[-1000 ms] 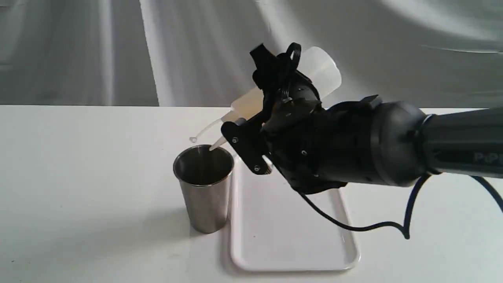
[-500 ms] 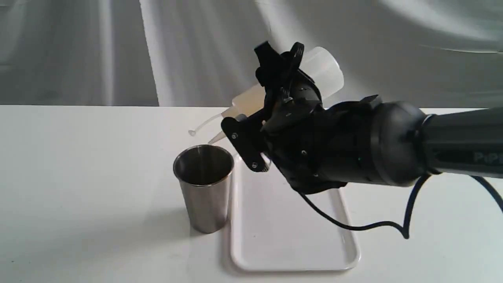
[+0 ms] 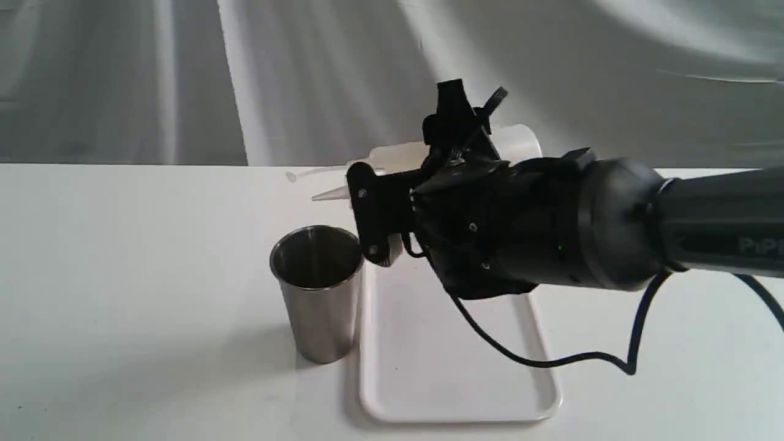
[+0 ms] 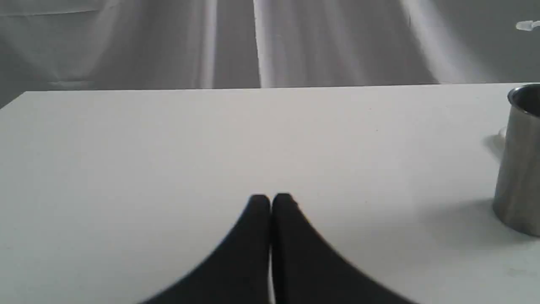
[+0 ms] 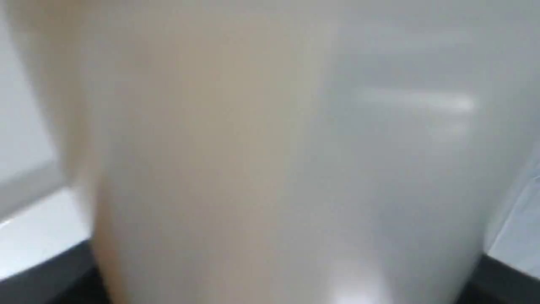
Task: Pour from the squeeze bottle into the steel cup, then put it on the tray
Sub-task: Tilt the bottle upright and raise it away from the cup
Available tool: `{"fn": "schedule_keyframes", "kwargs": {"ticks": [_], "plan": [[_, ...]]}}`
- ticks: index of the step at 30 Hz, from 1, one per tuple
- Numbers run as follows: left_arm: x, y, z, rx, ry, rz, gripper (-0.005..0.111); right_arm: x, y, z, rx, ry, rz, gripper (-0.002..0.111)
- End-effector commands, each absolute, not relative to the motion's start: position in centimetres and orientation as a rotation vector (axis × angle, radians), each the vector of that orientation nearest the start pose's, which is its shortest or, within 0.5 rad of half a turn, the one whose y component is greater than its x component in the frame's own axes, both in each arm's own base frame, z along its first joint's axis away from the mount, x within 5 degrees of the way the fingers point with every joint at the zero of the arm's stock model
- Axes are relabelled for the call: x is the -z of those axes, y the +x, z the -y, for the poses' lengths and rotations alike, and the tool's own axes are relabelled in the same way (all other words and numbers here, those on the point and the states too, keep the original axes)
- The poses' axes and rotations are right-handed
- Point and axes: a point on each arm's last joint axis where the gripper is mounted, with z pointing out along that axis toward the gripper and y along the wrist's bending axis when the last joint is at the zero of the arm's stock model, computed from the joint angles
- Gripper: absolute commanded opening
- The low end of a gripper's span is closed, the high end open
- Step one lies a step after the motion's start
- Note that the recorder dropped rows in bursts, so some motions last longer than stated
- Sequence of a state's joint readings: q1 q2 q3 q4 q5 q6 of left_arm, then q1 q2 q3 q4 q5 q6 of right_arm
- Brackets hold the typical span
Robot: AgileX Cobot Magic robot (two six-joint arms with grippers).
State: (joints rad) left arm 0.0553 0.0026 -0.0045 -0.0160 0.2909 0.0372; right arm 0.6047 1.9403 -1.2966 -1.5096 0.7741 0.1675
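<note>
Bright diffuse light, soft shadow beside the steel cup (image 3: 318,294), right wrist view fully blurred

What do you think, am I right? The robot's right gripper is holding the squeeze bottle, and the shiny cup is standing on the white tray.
Almost. The steel cup is not on the tray. It stands on the table, just beside the tray, as the exterior view shows. The rest is right: the right gripper is holding the squeeze bottle.

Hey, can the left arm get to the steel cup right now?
Probably yes. The left hand is shut, with only bare table between it and the cup; it would need to open first.
</note>
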Motion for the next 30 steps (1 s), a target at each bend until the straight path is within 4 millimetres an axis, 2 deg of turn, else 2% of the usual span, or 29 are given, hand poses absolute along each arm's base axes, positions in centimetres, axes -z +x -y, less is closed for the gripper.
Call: {"fn": "schedule_keyframes", "kwargs": {"ticks": [1, 9, 14, 18, 24, 30], "plan": [[-18.8, 5.5, -0.2, -0.045, -0.02, -1.767, 0.0, -22.7, 37.7, -18.5, 1.166, -1.443, -1.7, 0.01], [-18.8, 5.5, -0.2, -0.043, -0.022, -1.767, 0.0, -22.4, 37.6, -18.4, 0.996, -1.186, -1.865, 0.01], [-18.8, 5.5, -0.2, -0.045, -0.02, -1.767, 0.0, -22.6, 37.6, -18.1, 0.8, -1.005, -1.976, 0.01], [-18.8, 5.5, -0.2, -0.045, -0.02, -1.767, 0.0, -23.9, 37.3, -18.2, 0.662, -0.932, -1.982, 0.01], [-18.8, 5.5, -0.2, -0.045, -0.02, -1.767, 0.0, -27.0, 36.7, -18.4, 0.422, -0.87, -1.925, 0.01], [-18.8, 5.5, -0.2, -0.044, -0.022, -1.767, 0.0, -29.8, 36.0, -17.6, 0.265, -0.81, -1.877, 0.01]]}}
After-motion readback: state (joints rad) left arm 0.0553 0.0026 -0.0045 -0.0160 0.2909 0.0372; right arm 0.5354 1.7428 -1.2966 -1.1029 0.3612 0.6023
